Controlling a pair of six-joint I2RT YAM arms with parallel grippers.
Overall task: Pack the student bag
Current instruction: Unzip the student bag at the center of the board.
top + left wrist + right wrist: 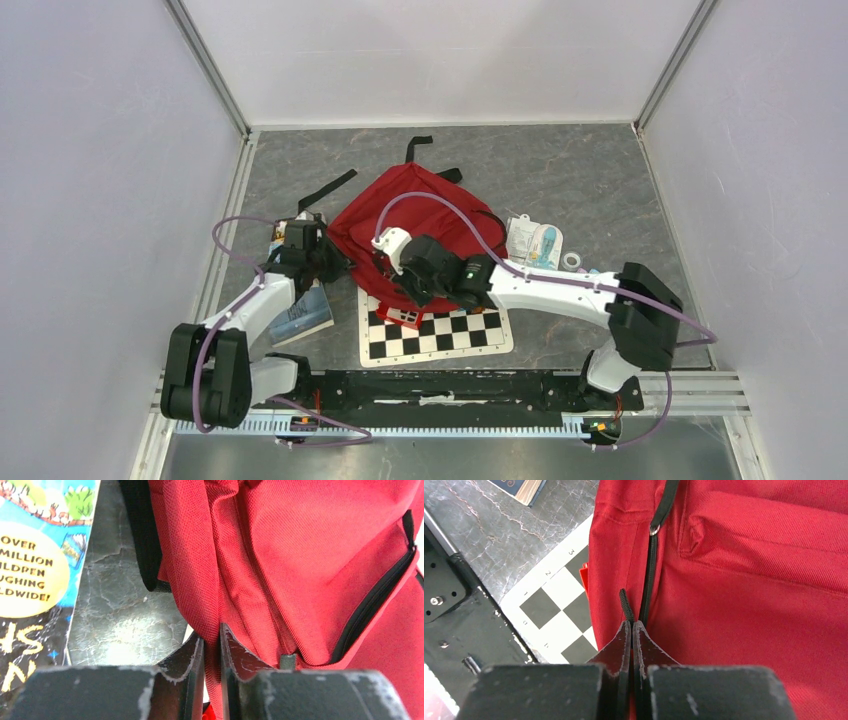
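Observation:
The student bag [420, 205] is a red backpack slumped in the middle of the table, partly over a chessboard. At its left edge, my left gripper [335, 262] is shut on a fold of its red fabric; the left wrist view shows the cloth [310, 555] pinched between the jaws of the gripper [212, 632]. At the bag's near side, my right gripper [385, 262] is shut on the black zipper pull cord [625, 605], which runs into the closed jaws of the gripper [632, 623] beside the black zipper [651, 565] on the bag [764, 620].
A black-and-white chessboard [440, 335] lies under the bag's near edge, with a small red box [405, 317] on it. A book [300, 315] lies by the left arm. A white packet [533, 240] and a tape roll [571, 261] sit right of the bag.

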